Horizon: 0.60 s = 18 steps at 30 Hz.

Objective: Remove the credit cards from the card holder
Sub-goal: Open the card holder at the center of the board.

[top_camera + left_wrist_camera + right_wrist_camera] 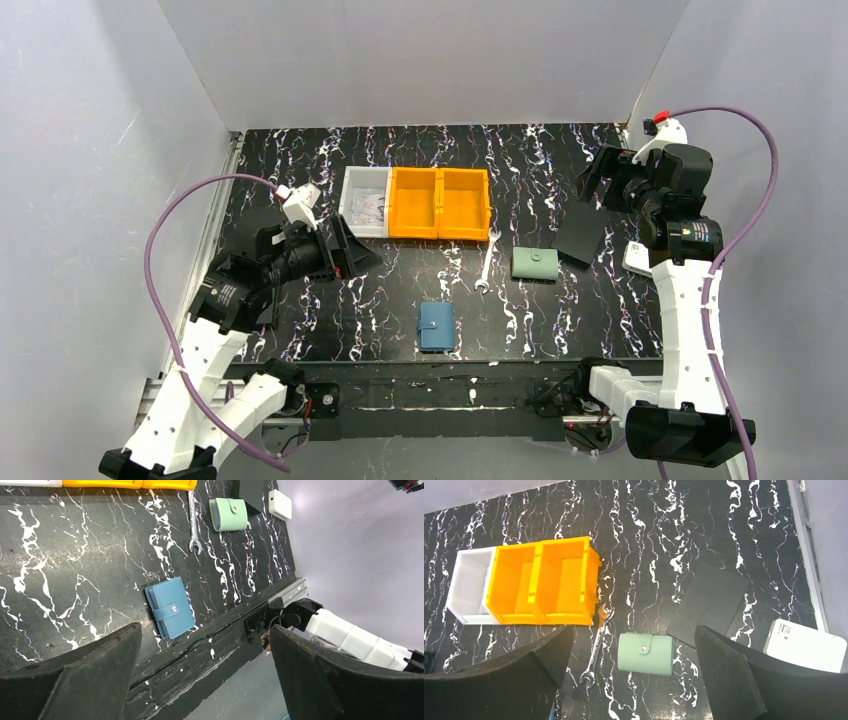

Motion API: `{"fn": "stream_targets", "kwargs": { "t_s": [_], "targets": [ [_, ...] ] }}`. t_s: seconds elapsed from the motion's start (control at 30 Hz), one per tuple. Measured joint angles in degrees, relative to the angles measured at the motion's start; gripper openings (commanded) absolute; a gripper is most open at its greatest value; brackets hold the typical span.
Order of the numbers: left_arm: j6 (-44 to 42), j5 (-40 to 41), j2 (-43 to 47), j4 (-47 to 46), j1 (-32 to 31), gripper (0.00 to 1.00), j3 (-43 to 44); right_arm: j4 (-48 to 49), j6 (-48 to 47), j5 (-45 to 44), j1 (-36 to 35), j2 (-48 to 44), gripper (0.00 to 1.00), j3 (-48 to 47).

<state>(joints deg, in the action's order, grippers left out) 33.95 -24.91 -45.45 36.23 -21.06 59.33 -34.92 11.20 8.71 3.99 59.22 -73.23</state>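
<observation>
Left gripper [352, 252] and right gripper [598, 180] both hang above the table [300, 330] with jaws spread wide and nothing between them, as I watch from the remote station. Nearest the front edge, between the two arms, the blue card holder [170, 607] lies flat, folded and snapped shut with no credit cards showing. By my reading the job has not begun, and the holder has yet to be unfastened, opened and emptied. Beyond it lie a wrench [487, 262] and a pale green snap pouch [535, 264], with the orange bins [440, 203] and a white bin [365, 200] farthest back.
</observation>
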Motion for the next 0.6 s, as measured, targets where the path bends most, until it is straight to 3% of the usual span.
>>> {"fn": "stream_targets", "kwargs": {
  "t_s": [0.3,0.6],
  "targets": [
    [1.22,0.11,1.42,-1.53,-2.38,0.99,-2.84,0.24,0.24,0.59,0.07,0.02,1.0,0.28],
    [2.78,4.68,1.2,-2.36,-10.58,0.99,-6.34,1.97,-1.57,3.93,0.11,-0.31,1.0,3.41]
  ]
}}
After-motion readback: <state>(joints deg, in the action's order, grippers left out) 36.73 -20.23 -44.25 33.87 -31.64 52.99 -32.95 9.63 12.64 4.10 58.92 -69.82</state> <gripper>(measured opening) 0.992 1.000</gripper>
